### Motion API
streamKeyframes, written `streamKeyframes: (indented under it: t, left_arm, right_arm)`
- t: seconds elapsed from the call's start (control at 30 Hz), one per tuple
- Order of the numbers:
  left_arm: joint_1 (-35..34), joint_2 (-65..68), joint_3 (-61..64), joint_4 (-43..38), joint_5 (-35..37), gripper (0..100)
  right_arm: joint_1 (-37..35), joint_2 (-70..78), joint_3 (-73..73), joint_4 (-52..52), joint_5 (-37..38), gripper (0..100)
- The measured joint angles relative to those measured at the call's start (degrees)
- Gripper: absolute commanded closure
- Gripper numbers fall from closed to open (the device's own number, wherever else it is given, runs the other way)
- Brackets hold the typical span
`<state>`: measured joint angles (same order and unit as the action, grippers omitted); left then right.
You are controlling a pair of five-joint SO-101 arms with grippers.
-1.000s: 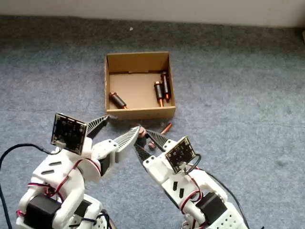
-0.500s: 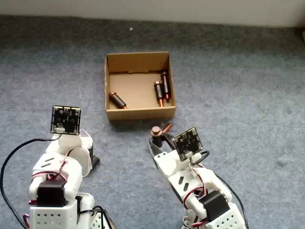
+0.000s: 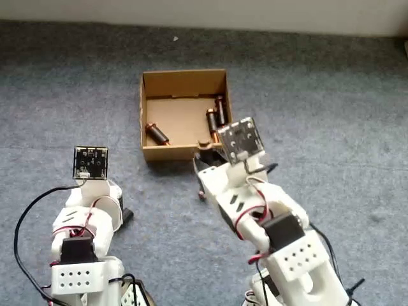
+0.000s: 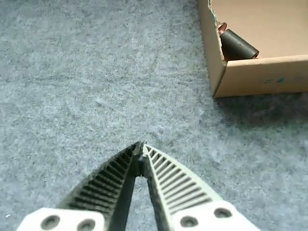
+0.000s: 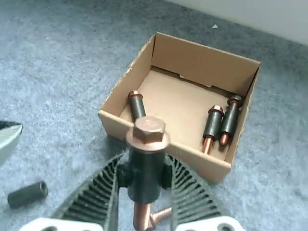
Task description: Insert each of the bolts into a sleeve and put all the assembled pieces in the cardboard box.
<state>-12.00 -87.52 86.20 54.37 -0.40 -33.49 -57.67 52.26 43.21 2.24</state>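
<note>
In the right wrist view my right gripper (image 5: 144, 169) is shut on an assembled piece (image 5: 147, 139), a copper bolt standing upright in a dark sleeve. From above, this gripper (image 3: 204, 154) hangs at the front wall of the cardboard box (image 3: 148, 95). Three assembled pieces lie inside the box (image 5: 202, 57): one (image 3: 156, 134) at the left and two (image 3: 215, 120) side by side at the right. A loose dark sleeve (image 5: 27, 194) and a loose bolt (image 5: 161, 215) lie on the carpet. My left gripper (image 4: 140, 149) is shut and holds nothing, low over bare carpet short of the box's corner (image 4: 219, 72).
Grey carpet covers the whole floor, with open room left and right of the box. The left arm (image 3: 86, 217) sits pulled back at the lower left. A pale wall edge runs along the far side.
The right arm has carried the already raised assembled piece forward to the box's front wall. The left gripper, open beside it a second ago, has drawn back and shut.
</note>
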Motion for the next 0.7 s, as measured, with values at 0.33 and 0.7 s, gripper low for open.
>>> streamKeyframes:
  t: [0.33, 0.7]
  left_arm:
    - [0.0, 0.0, 0.0, 0.0, 0.0, 99]
    - [0.0, 0.0, 0.2, 0.0, 0.0, 99]
  right_arm:
    - [3.6, 32.1, -12.8, -23.6, 0.1, 99.3]
    - [5.2, 52.7, -13.7, -34.1, 0.2, 98.6]
